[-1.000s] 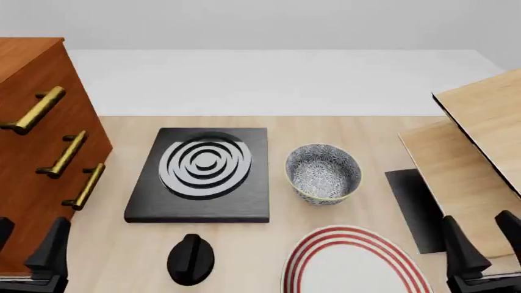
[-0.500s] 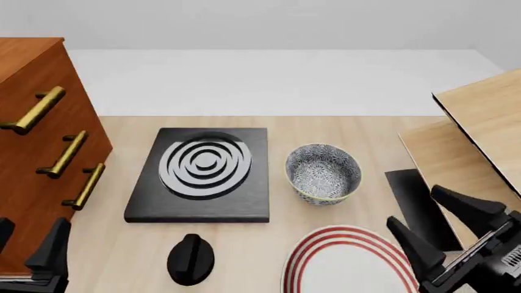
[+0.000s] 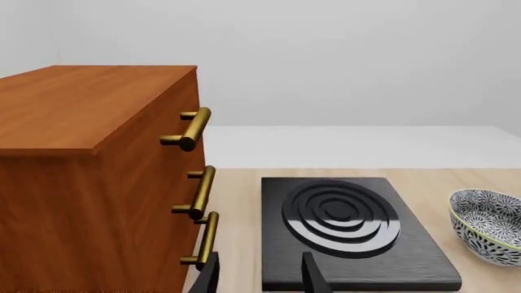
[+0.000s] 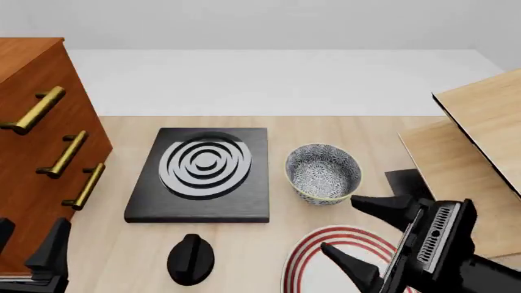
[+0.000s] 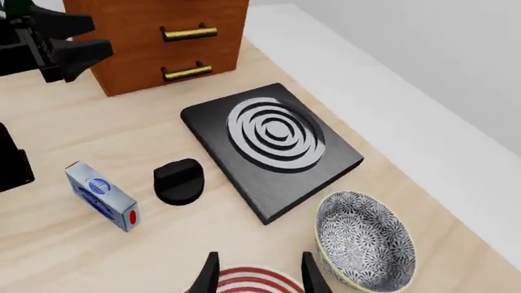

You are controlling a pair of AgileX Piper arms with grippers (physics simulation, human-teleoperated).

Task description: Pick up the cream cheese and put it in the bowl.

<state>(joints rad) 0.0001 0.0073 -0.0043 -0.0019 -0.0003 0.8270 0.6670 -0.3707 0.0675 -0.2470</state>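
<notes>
The right hand (image 4: 370, 229) hangs released, its two fingers spread wide and holding nothing, above the far edge of the red-ringed white plate (image 4: 303, 262) and just near-right of the patterned bowl (image 4: 323, 173). The cream cheese (image 5: 102, 196) shows only in the right wrist view, standing on edge on the wooden surface (image 4: 122, 244) beside the black knob (image 5: 177, 180), well apart from the bowl. The left hand (image 4: 28, 244) sits at the near-left corner by the wooden drawer cabinet (image 4: 33, 159), fingers parted and empty, with the black burner slab (image 4: 204, 177) beyond it.
</notes>
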